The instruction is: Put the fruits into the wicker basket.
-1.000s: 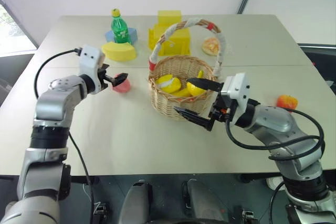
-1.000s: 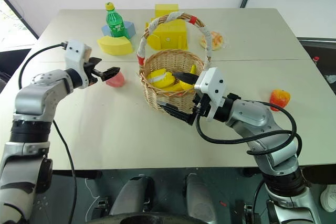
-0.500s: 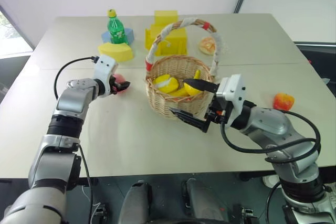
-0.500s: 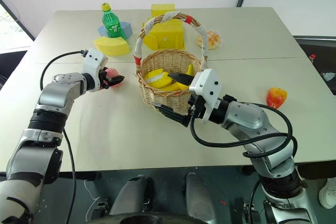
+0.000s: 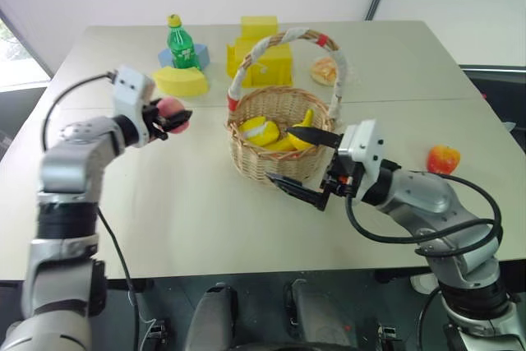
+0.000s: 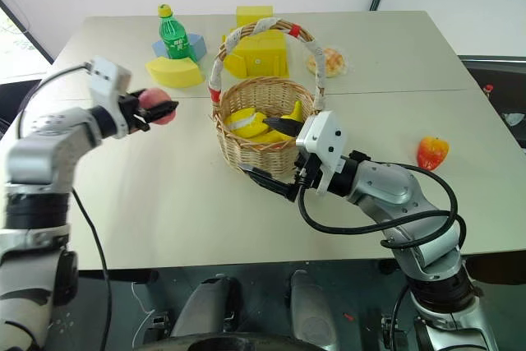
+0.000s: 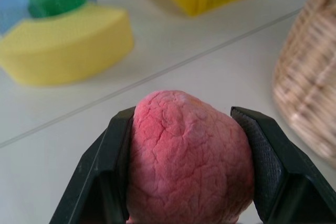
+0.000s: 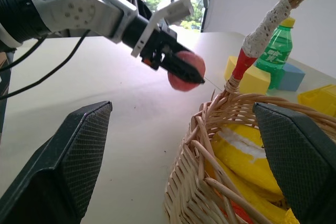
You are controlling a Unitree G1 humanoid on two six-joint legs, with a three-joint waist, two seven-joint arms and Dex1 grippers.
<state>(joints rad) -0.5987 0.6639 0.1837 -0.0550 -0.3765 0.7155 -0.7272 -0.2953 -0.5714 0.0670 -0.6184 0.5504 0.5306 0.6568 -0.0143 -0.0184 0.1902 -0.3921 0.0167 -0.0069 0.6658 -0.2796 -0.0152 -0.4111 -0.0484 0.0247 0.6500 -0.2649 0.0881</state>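
Left gripper (image 7: pixel 184 182) clamped on the pink peach (image 5: pixel 172 110), one black finger (image 7: pixel 100 171) pressed to each side, fruit lifted clear of the white table (image 5: pixel 205 211) and held to the left of the wicker basket (image 5: pixel 279 133), apart from it. Right gripper (image 5: pixel 311 162) spread wide and empty, one finger above the basket's near rim, the other clear of its front wall, the woven side between them. In the basket: a yellow lemon (image 5: pixel 259 131) and a yellow banana (image 5: pixel 306 131), lying together under the tall arched handle (image 5: pixel 288 47), wrapped white with red bands. Between peach and basket only bare tabletop; the handle's left leg (image 8: pixel 247 59) rising at the rim nearest the peach. Behind the peach, toward the far edge: a yellow wedge-shaped block (image 5: pixel 179 81), touching a green bottle (image 5: pixel 182 43) with a yellow cap, upright in front of a blue block (image 5: pixel 200 55). Just beyond the basket, a yellow box-shaped block (image 5: pixel 263 51), partly hidden by the handle. To the right of that, a pale round bun-like piece (image 5: pixel 326 71) on the table. Red-and-yellow apple-like fruit (image 5: pixel 444 159) well apart from the basket, out on the right side of the table, past the right arm.
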